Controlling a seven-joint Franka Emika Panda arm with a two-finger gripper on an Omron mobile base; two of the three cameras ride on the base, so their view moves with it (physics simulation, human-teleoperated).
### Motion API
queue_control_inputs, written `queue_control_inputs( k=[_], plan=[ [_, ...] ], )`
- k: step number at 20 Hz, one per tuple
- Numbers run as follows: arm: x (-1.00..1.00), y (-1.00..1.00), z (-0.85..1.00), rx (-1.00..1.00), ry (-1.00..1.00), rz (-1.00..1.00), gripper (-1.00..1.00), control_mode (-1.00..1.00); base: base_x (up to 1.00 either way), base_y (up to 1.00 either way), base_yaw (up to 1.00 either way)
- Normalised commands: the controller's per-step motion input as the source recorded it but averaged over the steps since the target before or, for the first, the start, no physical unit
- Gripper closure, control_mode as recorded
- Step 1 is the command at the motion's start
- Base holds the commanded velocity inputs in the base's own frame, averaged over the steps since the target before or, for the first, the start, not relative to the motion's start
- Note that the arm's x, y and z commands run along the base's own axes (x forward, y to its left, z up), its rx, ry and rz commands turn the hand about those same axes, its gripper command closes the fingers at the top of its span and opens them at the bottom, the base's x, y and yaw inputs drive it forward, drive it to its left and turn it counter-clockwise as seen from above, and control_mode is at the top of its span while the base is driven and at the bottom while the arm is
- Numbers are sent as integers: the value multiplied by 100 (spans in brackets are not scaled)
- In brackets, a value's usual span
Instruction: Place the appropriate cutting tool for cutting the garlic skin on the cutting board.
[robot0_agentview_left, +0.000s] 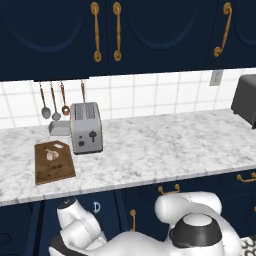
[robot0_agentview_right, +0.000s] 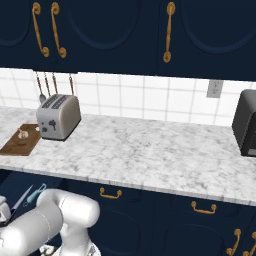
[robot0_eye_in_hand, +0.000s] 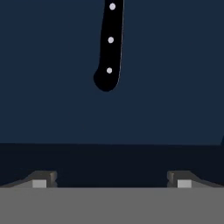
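The claw (robot0_eye_in_hand: 111, 179) is spread wide, grasping nothing, with the knife (robot0_eye_in_hand: 109, 48) handle lying beyond it on a dark blue surface. Garlic (robot0_agentview_left: 51, 155) sits on the board (robot0_agentview_left: 53, 167), left of the toaster (robot0_agentview_left: 86, 128) on the tabletop (robot0_agentview_left: 165, 150).

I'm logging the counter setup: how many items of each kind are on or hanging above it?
Toaster: 1
Cutting board: 1
Garlic: 1
Hanging utensils: 4
Black appliance at the counter's right end: 1
Grey container beside the toaster: 1
Total: 9
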Motion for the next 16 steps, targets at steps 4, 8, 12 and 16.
queue_control_inputs(
  k=[4,8,12,16],
  plan=[
    [51,-2,15,0,-5,0,-100,-100,0,0,0],
    [58,9,2,-3,-5,0,-100,-100,0,0,0],
    [40,24,-1,-5,-4,0,-100,-100,0,0,0],
    [43,32,-8,-3,-2,0,-100,-100,0,0,0]
  ],
)
